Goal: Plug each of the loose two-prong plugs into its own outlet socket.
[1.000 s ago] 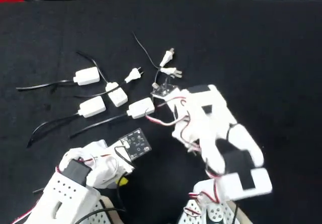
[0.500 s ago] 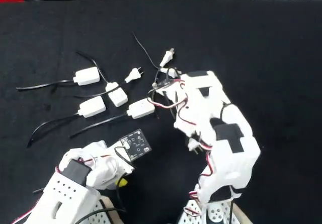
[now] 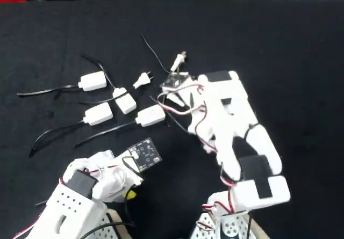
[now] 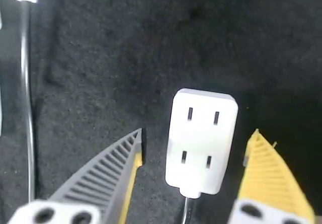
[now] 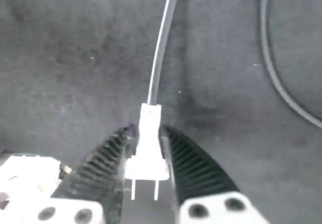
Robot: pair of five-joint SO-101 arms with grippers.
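Right hand (image 5: 147, 131) is clamped nearly closed on a white two-prong plug (image 5: 149, 161). Both black ribbed fingers (image 5: 193, 166) press its sides, the prongs point back at the wrist camera, and its cord (image 5: 162, 43) runs straight away over the black tabletop (image 5: 60, 43).

High view: right hand (image 3: 174, 83) sits low over the tabletop (image 3: 279, 45), a little below and right of centre, with red and white wires looped over the arm behind it.

- **Second plug** (image 3: 178, 60): lies loose well apart from the right hand at 11 to 12 o'clock, prongs toward 1 o'clock.
- **Third plug** (image 3: 142, 80): lies loose well apart from the right hand at 10 to 11 o'clock, prongs toward 2 o'clock.

Four white sockets lie spread toward 9 to 10 o'clock of the right hand, each trailing a black cord:

- **Nearest socket** (image 3: 150, 115): at 10 o'clock of the hand.
- **Small socket** (image 3: 125, 100): farther out.
- **Lower socket** (image 3: 98, 114): farther out again.
- **Far socket** (image 3: 92, 81): well apart from the hand.

Left hand (image 4: 196, 133) is wide open and holds nothing. Its grey finger (image 4: 108, 168) and yellow finger (image 4: 269, 173) stand either side of a white outlet block (image 4: 201, 143), not touching it. The block lies flat with its slots facing up. I cannot tell which of the four sockets this block is.

Left arm (image 3: 80, 196) sits at 7 o'clock of the tabletop.
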